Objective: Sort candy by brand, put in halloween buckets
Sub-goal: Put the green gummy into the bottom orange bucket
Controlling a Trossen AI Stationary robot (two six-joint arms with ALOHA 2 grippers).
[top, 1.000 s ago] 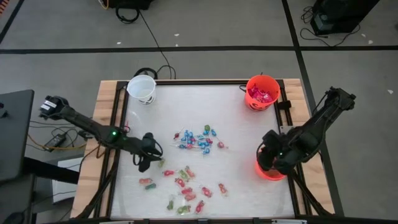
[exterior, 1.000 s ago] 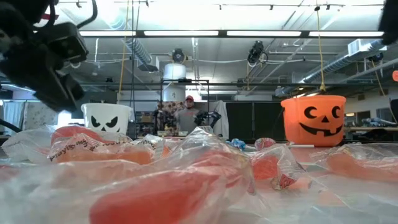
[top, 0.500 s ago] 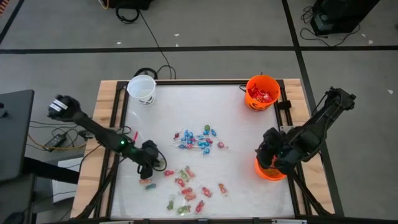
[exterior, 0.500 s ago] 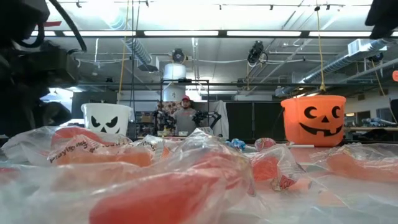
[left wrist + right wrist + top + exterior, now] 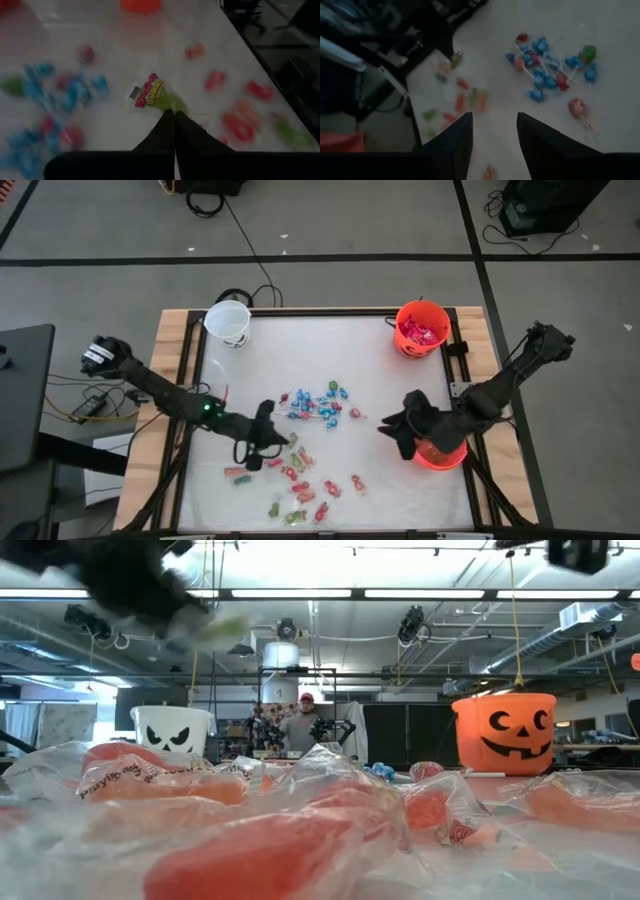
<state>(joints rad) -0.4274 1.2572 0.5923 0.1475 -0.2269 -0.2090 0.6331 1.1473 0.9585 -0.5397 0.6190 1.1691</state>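
The left gripper [image 5: 174,116], fingers pinched together on a green gummy packet [image 5: 159,96], lifts it from the candy [image 5: 300,465] scattered mid-table and carries it to the right, while the right gripper [image 5: 494,131], fingers apart and empty, hangs beside the orange bucket [image 5: 440,455] at the right edge.
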